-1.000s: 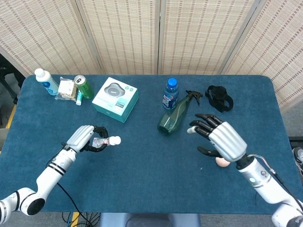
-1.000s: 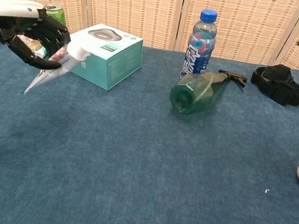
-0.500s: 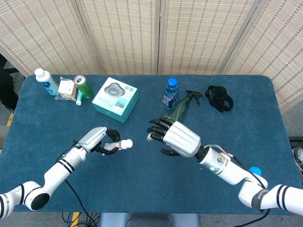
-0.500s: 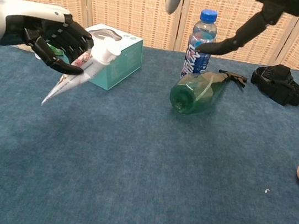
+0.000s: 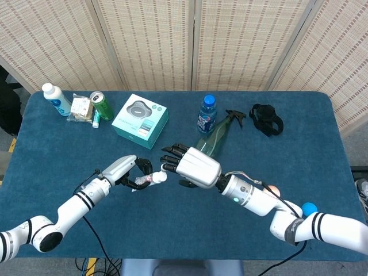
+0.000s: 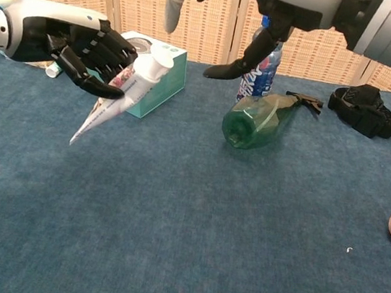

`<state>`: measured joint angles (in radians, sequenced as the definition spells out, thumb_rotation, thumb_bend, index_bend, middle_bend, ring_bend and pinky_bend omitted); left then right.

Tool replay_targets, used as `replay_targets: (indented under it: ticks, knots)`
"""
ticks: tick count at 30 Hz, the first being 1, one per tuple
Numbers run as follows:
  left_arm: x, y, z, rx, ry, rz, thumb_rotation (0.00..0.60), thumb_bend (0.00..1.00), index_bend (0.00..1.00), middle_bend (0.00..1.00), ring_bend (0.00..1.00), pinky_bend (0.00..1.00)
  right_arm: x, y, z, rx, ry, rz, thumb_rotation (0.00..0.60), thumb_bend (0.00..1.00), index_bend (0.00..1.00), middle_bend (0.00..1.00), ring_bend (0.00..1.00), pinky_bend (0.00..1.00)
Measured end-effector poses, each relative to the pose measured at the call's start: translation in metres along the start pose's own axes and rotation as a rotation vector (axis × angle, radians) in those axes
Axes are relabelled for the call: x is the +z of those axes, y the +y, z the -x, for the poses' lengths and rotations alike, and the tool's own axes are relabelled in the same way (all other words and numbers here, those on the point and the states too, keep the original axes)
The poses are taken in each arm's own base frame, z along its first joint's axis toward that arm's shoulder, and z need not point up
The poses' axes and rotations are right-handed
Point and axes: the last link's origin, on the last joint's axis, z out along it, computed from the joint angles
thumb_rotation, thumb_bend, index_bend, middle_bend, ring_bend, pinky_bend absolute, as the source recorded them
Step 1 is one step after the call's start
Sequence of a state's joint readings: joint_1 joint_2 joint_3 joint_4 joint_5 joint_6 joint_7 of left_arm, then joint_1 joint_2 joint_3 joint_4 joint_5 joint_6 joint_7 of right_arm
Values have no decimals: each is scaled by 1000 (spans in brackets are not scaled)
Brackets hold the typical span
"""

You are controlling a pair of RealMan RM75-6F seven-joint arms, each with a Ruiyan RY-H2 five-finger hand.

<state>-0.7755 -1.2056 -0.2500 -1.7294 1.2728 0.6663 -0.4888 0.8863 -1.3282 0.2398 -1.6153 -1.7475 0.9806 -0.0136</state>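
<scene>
The left robot hand [image 5: 127, 170] grips a white tube [image 6: 125, 93] (cap up, tail tilted down) above the desk [image 5: 172, 224]. The right robot hand [image 5: 188, 167], fingers spread and holding nothing, hovers just beside the tube's cap, with open cloth in front of the tube.

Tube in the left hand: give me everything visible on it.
The tube is a soft squeeze tube, white with a pink printed pattern, a broad white cap at one end and a flat crimped tail at the other. The left hand holds it off the table, fingers wrapped around its upper body, tilted with the cap up and toward the right hand, the tail pointing down. The right hand's fingertips are spread just above the cap; contact cannot be told.
</scene>
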Motion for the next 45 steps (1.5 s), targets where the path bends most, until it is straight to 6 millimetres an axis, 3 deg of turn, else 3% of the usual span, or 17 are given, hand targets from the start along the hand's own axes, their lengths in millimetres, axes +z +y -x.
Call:
replay_targets:
  ticks: [13, 45]
  knots:
    - [4, 7, -1, -15, -39, 19, 600, 443, 580, 633, 433, 332, 19, -4, 7, -11, -8, -27, 600, 137, 416, 342, 160, 251]
    - [10, 7, 5, -31, -76, 21, 600, 443, 583, 632, 433, 338, 27, -8, 9, 5, 46, -34, 600, 160, 651, 416, 174, 265]
